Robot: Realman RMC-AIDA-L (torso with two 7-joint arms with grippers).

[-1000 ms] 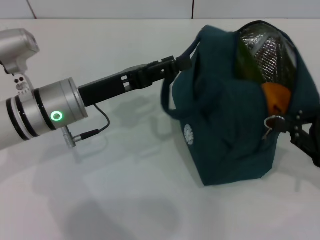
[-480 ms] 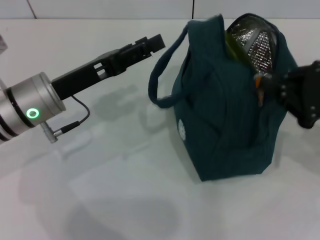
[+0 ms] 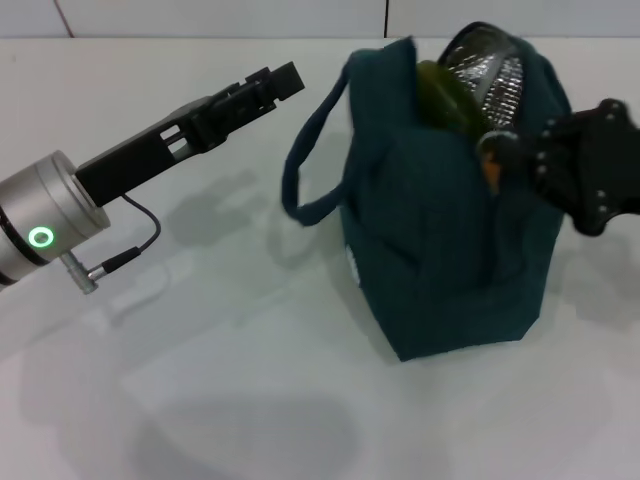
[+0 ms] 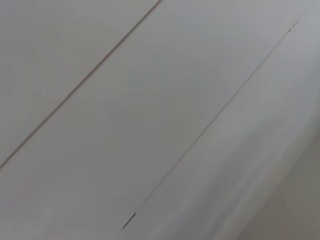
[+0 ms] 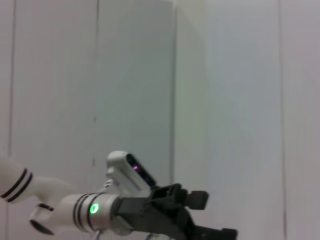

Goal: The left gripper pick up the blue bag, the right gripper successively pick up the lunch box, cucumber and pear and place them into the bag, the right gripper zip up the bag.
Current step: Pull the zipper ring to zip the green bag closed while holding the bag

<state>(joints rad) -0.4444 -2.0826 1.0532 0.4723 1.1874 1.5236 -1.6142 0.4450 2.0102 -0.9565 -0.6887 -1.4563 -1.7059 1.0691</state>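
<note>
Bag (image 3: 450, 230) sat upright on the white table (image 3: 200, 380), right of centre in the head view. Mouth only partly shut: foil lining (image 3: 490, 75) showing at the top, cucumber (image 3: 445, 90) poking out of the opening, and a sliver of orange, prob the pear (image 3: 490, 170), just below it. Lunch box not visible, presumably down inside. So loading looked done and the zip was the step in hand.

Right gripper (image 3: 535, 160) was at the right edge of frame, hard up against the bag's top right end, level with the opening. Makes sense if it was on the zip pull, since that's where the open end of the zip was. Pull's metal ring visible there, and its fingers were buried against the fabric. Clenched shut, prob on the pull, not released.

Left gripper (image 3: 270, 85) was upper left of centre, pointing toward the bag but apart from it. Nearest handle loop (image 3: 300, 170) hung free between the two, untouched. Fingers were wide open w/ nothing between them, holding nothing, so nothing was bracing the bag on that side.

Left wrist view showed only blank wall panels. Right wrist view showed wall plus the left arm lower in frame.

Risk as I saw it: bag unbraced, cucumber proud of the opening, zip could jam or drag the bag.
</note>
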